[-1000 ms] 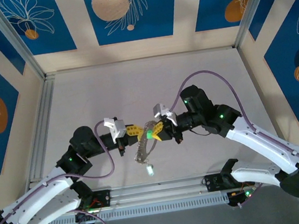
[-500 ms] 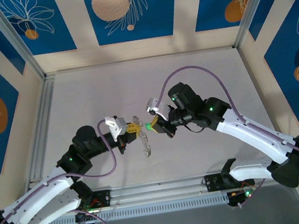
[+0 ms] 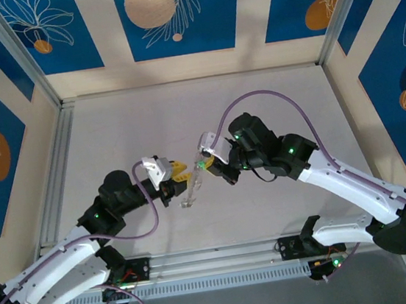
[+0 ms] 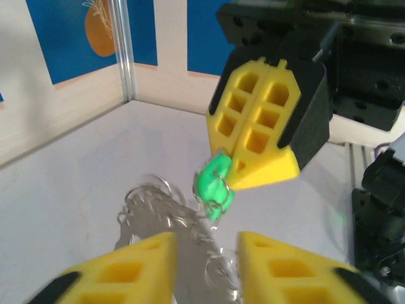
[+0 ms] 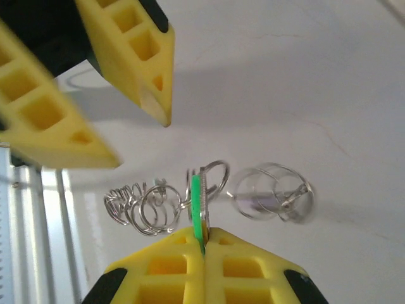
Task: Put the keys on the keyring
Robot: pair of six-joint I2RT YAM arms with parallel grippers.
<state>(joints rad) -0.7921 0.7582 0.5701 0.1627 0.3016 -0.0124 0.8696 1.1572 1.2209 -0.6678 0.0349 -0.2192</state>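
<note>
a pale grey table top [image 3: 183, 110] fills the middle of the top view, matte and evenly lit, with soft shadows on it. a silvery aluminium rail [image 3: 55, 170] borders it on the left, and a grooved rail [image 3: 216, 258] runs along the bottom edge. slanted metal posts [image 3: 16, 49] rise in the upper left and upper right. behind them stand cream walls [image 3: 178, 67] carrying deep blue panels [image 3: 200, 11] with a peach disc [image 3: 149, 4], orange discs and white leaf outlines.

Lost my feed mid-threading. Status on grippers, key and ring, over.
Right gripper shut on green key. Left gripper open, close alongside. Keyring dangling from the key, apparently threaded. Nothing in the way.
</note>
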